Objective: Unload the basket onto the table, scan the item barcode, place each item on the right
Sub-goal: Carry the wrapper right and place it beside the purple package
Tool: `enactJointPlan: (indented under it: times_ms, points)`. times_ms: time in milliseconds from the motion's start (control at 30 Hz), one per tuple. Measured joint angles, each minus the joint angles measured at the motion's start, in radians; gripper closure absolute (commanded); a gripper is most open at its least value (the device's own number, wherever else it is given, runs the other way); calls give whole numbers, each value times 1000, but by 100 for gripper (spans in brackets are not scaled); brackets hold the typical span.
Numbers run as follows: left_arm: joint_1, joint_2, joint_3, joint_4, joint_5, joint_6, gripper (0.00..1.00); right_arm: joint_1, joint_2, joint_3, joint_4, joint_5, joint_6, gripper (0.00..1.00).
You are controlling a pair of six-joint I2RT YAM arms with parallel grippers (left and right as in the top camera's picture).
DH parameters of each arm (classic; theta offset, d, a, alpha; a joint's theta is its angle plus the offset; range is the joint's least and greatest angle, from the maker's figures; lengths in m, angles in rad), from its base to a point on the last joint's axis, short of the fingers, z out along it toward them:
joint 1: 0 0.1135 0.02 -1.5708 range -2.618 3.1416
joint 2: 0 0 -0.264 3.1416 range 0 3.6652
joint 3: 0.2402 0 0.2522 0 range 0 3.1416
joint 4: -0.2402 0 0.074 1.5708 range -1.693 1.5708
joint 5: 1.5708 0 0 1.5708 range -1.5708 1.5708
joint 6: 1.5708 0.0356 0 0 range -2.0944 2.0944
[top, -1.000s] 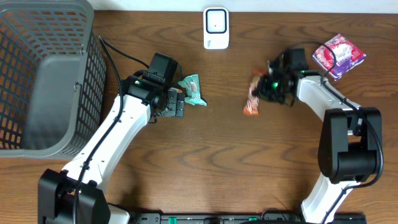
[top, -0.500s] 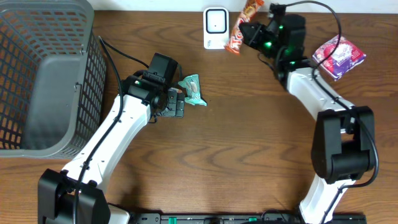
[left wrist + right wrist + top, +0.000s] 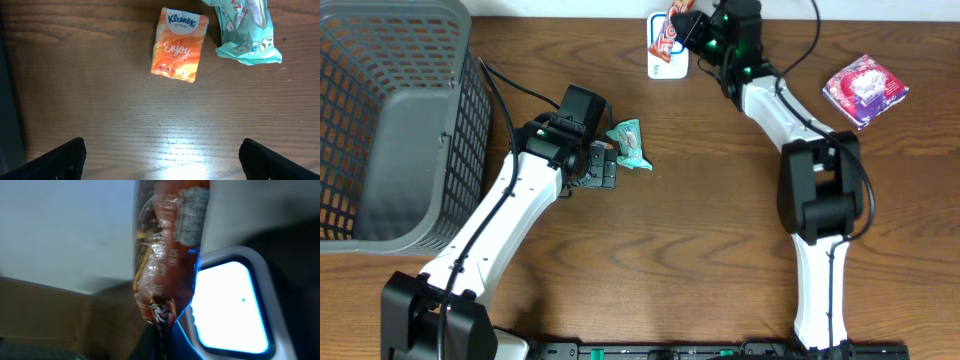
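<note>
I had the right fingers (image 3: 688, 24) clamped shut on the snack (image 3: 665, 30) at the 12 o'clock edge of the bench (image 3: 720, 250), hanging it directly over the scanner (image 3: 668, 58), since I judged the barcode had to face the reader up close to register. The left fingers (image 3: 65, 155) stood wide open and empty above bare wood near 9 o'clock, parked clear of the scan, with the tissue pack (image 3: 180, 44) and teal packet (image 3: 247, 30) lying just beyond them.
</note>
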Motion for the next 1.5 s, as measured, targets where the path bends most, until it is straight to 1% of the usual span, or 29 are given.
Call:
enactJointPlan:
  times_ms: [100, 233, 300, 400, 500, 633, 733, 867, 1000, 1133, 1267, 1400, 1500]
  points:
    - [0, 0, 0, 0, 0, 0, 2, 0, 56, 71, -41, -17, -13, 99]
    - [0, 0, 0, 0, 0, 0, 2, -3, 63, 94, -54, -56, -43, 99]
    - [0, 0, 0, 0, 0, 0, 2, -10, 61, 115, -91, -74, -64, 99]
    - [0, 0, 0, 0, 0, 0, 2, -44, 31, 126, -272, -83, -126, 99]
    - [0, 0, 0, -1, 0, 0, 2, -109, -13, 130, -510, -54, -223, 99]
    - [0, 0, 0, -1, 0, 0, 2, -251, -92, 131, -783, 14, -394, 99]
    - [0, 0, 0, 0, 0, 0, 2, -386, -165, 132, -932, 76, -503, 99]
    - [0, 0, 0, 0, 0, 0, 2, -503, -212, 137, -994, 109, -544, 99]
    - [0, 0, 0, 0, 0, 0, 2, -622, -225, 138, -1040, 126, -530, 99]
    - [0, 0, 0, 0, 0, 0, 2, -711, -225, 120, -1043, 148, -525, 99]
    - [0, 0, 0, 0, 0, 0, 2, -763, -221, 61, -1020, 168, -522, 99]
    - [0, 0, 0, 0, 0, 0, 2, -769, -203, -18, -962, 179, -505, 99]
    - [0, 0, 0, 0, 0, 0, 2, -766, -188, -88, -921, 192, -465, 99]
